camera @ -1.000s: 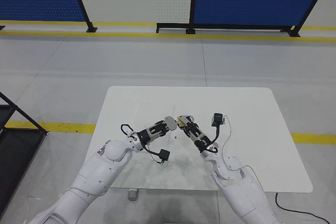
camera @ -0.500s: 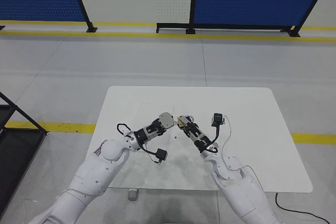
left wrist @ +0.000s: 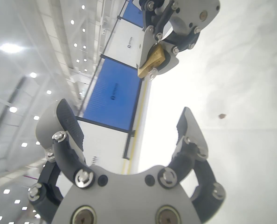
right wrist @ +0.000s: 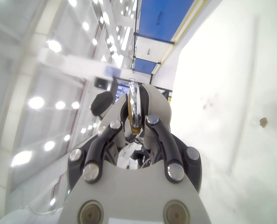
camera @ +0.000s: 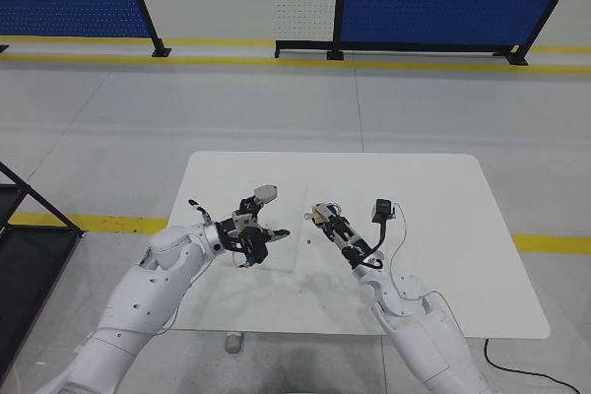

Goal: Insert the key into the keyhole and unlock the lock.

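While the right gripper (right wrist: pixel 135 117) is clamped tight on the small brass padlock (left wrist: pixel 152 60), it holds the lock up over the middle of the white rectangular table (camera: pixel 453 197). Its fingers pinch the flat sides, and the chrome shackle (right wrist: pixel 134 103) shows between them in the right wrist view. Just to the left, a little apart from the lock, sits the left gripper (left wrist: pixel 129 122). Its jaws are spread wide, nothing is in them, and they face the padlock's free end.

Now, where's the key? From above, a small pale sliver (camera: pixel 308 215) juts from the left end of the padlock, on the side nearest the open gripper. That may be the key seated in the keyhole, but it is too small to call.

So the score, by my reading: the lock is picked up and presented, and that part is done. Insertion looks possibly done, given the empty left jaws. The unlocking itself I would count as open business, because I cannot tell whether the shackle has sprung. If that sliver is the key, what's left is for the left gripper to take hold of it and turn.

On the table below lies a brown speck (left wrist: pixel 222 116), well clear of both grippers.
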Controlling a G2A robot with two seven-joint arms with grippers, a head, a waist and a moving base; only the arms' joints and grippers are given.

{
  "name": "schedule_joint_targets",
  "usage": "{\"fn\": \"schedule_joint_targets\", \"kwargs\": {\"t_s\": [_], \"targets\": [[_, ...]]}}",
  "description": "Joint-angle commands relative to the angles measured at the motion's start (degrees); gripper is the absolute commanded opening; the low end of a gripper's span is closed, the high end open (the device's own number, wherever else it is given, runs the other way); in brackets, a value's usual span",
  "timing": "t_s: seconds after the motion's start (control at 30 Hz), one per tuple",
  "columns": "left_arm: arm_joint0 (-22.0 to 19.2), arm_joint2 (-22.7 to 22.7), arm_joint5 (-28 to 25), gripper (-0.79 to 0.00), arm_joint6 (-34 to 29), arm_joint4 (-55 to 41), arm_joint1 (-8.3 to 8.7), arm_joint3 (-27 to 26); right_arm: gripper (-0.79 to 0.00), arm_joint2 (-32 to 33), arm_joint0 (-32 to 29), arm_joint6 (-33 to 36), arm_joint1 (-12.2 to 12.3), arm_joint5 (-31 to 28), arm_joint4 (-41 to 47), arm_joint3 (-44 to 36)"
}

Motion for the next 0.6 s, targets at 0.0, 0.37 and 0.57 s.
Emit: {"fn": "schedule_joint_targets", "kwargs": {"t_s": [0.0, 0.37, 0.57], "targets": [[0.01, 0.02, 0.29, 0.000, -0.11, 0.24, -0.01, -0.04, -0.785, 0.00, 0.00, 0.00, 0.00, 0.00, 0.00, 0.00], [0.19, -0.10, -1.28, 0.000, -0.10, -2.56, -0.12, -0.10, -0.785, 0.00, 0.00, 0.00, 0.00, 0.00, 0.00, 0.00], [-3.60, -2.04, -19.33, 0.000, -6.88, -20.09, -0.55, 2.25, -0.785, 0.00, 0.00, 0.00, 0.00, 0.00, 0.00, 0.00]]}}
